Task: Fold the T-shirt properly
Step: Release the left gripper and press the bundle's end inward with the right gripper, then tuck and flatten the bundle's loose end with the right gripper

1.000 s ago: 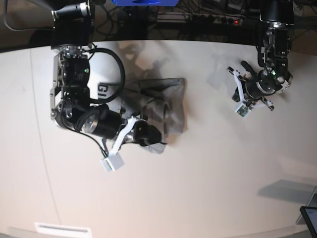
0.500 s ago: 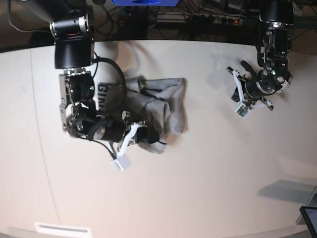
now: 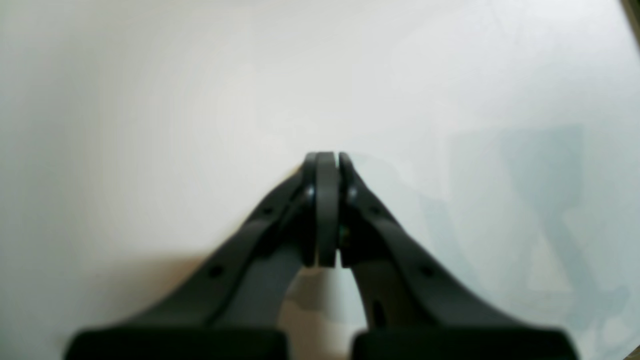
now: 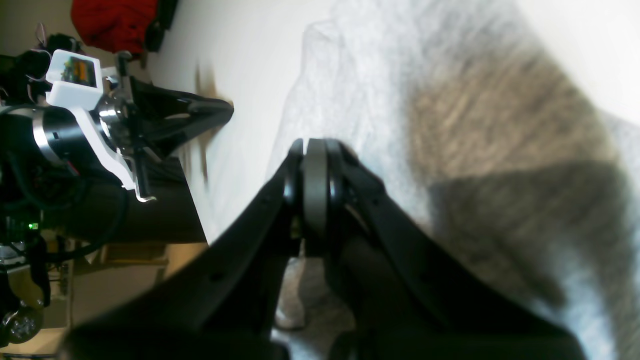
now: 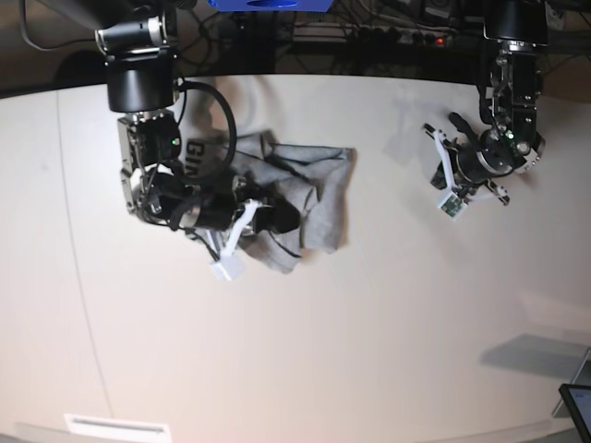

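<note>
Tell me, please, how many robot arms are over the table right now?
2: the right arm is over the crumpled T-shirt; the left arm is apart from it, over bare table.

Right hand closed on T-shirt.

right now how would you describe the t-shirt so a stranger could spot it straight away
On the big pale table, look toward the far edge under the right arm. The T-shirt is the crumpled heather-grey heap there, black lettering showing at one side, with the right claw on it. It is the only cloth on the table.
</note>
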`<move>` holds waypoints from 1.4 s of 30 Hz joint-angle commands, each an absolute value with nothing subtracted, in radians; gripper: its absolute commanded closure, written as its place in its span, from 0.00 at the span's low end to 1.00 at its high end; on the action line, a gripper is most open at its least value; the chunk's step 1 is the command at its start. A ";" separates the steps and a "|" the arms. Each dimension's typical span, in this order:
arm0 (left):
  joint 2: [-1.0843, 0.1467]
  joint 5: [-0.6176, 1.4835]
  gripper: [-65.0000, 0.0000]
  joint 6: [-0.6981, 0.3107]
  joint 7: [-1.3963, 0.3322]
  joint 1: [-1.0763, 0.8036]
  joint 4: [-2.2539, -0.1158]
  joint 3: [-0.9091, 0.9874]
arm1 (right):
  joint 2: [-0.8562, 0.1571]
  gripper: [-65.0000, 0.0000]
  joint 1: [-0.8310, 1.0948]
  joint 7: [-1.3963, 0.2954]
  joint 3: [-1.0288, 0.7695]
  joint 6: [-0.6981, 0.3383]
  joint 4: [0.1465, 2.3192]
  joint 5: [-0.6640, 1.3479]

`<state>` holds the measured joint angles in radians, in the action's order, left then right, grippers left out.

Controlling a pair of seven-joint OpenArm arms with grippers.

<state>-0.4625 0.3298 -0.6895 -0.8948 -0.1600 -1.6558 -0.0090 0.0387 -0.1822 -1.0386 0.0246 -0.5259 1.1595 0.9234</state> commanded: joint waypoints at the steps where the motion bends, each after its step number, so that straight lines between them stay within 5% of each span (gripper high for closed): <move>1: -0.473 0.332 1.00 -0.698 -0.901 -0.150 -1.662 -0.005 | 0.044 1.00 -0.176 -1.072 0.028 -0.496 1.138 0.917; 6: -0.458 0.332 1.00 -0.698 -0.901 -0.133 -1.659 -0.005 | 0.044 1.00 -0.177 -1.076 0.030 -0.495 1.070 0.917; 13: -0.438 0.332 1.00 -0.698 -0.901 -0.128 -1.632 -0.007 | 0.042 1.00 -0.177 -1.170 0.028 -0.486 1.331 0.917; 22: -0.441 0.332 1.00 -0.698 -0.901 -0.128 -1.627 -0.005 | 0.088 1.00 -0.124 -1.291 0.030 -0.255 1.704 0.918; 31: -0.440 0.332 1.00 -0.698 -0.900 -0.107 -1.627 -0.013 | 0.085 1.00 -0.056 -1.254 0.033 -0.163 1.673 0.914; 39: -0.438 0.332 1.00 -0.698 -0.900 -0.104 -1.627 -0.018 | 0.053 1.00 -0.056 -1.133 0.140 -0.156 1.415 0.912; 42: -0.438 0.332 1.00 -0.698 -0.900 -0.107 -1.627 -0.008 | 0.051 1.00 -0.062 -1.116 0.140 -0.070 1.353 0.915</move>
<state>-0.4263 0.3344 -0.6903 -0.8936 -0.1097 -1.6199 -0.0143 0.0536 -0.0666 -1.1130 0.1436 -0.0769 1.3628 0.9348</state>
